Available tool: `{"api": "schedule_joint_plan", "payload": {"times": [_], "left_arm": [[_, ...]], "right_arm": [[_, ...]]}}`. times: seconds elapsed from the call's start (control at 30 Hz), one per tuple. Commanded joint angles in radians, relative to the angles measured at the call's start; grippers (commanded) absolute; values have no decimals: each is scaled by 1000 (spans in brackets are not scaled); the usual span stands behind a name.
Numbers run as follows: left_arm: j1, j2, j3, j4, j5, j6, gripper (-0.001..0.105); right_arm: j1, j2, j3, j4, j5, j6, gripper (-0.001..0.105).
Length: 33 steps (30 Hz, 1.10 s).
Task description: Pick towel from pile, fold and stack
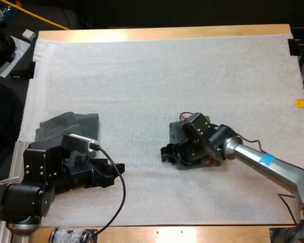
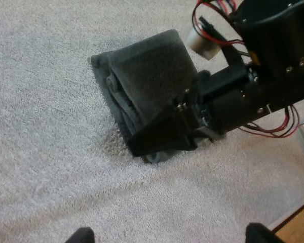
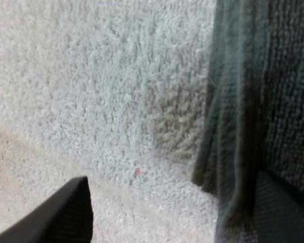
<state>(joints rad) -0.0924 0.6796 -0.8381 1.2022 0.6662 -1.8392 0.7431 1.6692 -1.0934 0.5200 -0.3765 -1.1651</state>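
Note:
A folded dark grey-green towel (image 1: 176, 132) lies near the mat's middle. My right gripper (image 1: 167, 153) is low at its front-left edge. In the right wrist view its fingers stand wide apart, open (image 3: 172, 202): one finger (image 3: 66, 215) is over bare mat and the other is at the towel's (image 3: 273, 91) hanging edge. In the left wrist view that towel (image 2: 147, 76) lies with the right arm's gripper (image 2: 159, 136) across its near edge. A second flattened towel (image 1: 66, 124) lies at the mat's left, behind my left gripper (image 1: 114, 174), which is open (image 2: 172, 235) over bare mat.
The white mat (image 1: 157, 76) stretches bare across the far half of the table. Its wooden front edge (image 1: 192, 233) runs close below both arms. Dark equipment (image 1: 0, 45) sits off the table's far left corner.

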Motion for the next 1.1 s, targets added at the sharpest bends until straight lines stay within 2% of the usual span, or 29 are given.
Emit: {"api": "schedule_joint_plan", "payload": {"times": [0.0,0.17,0.43,0.77,0.97,1.07], "left_arm": [[-1,-8,-5,0,7,5,58],[-1,-6,-3,-1,8,5,58],[-1,-7,-4,-2,8,7,58],[-1,-5,2,-7,6,10,58],[0,-3,7,-12,7,11,58],[-3,-1,5,-9,10,8,58]], "right_arm": [[9,14,1,-13,-5,17,64],[4,-21,-4,-9,10,-2,64],[3,-191,-5,51,145,-63,65],[6,-459,-5,314,318,-159,65],[7,-629,-7,435,337,-167,65],[6,-619,-3,419,329,-166,65]]}}
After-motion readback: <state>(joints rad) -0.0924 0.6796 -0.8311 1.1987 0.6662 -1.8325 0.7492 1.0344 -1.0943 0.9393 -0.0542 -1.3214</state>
